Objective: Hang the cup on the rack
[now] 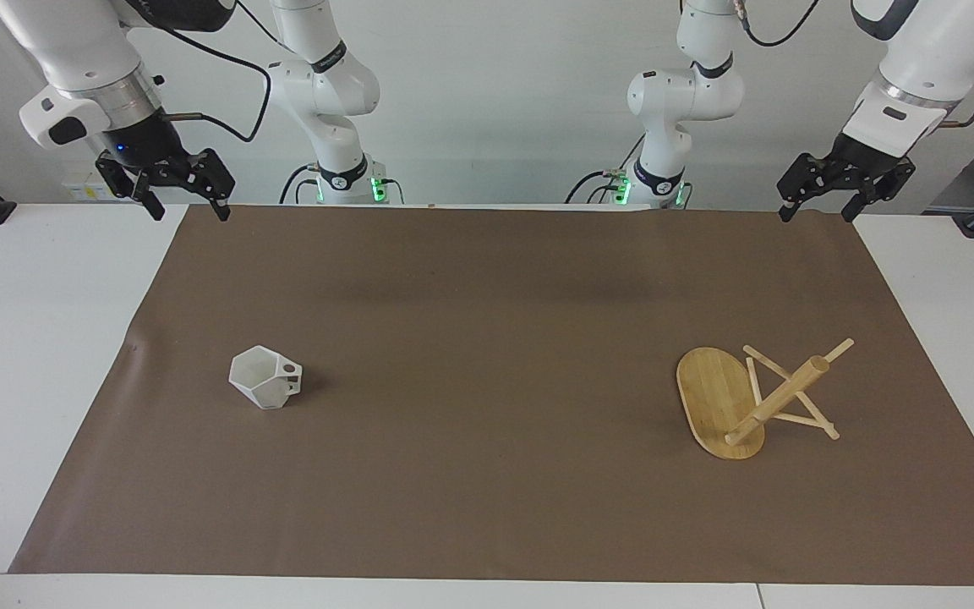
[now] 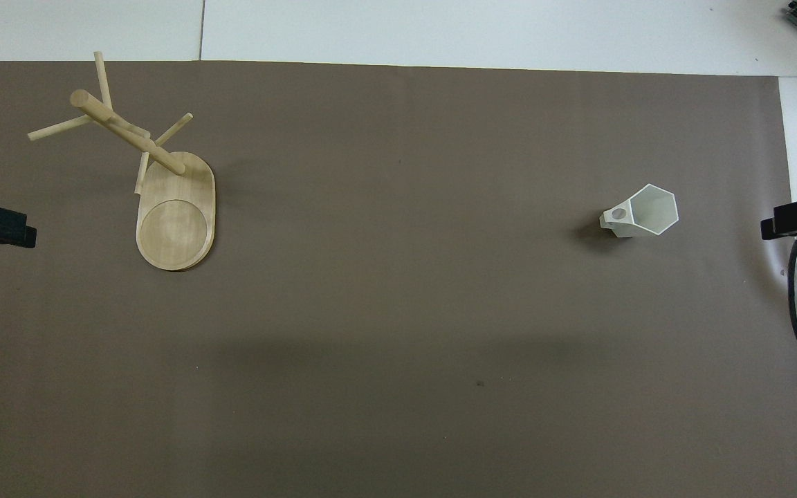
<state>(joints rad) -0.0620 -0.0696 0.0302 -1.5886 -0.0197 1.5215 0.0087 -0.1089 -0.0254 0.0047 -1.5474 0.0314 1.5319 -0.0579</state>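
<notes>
Facing view: cup [image 1: 265, 377] is seen upright on the brown mat [image 1: 487, 338] toward the right arm's end, w/ rack [image 1: 757, 399] standing well apart toward the left arm's end, pegs bare. Right gripper [image 1: 186, 210] is held spread wide and empty over the mat's side edge, about level with the cup. Left gripper [image 1: 817, 211] is likewise held spread and empty over the opposite side edge; both arms are parked.
</notes>
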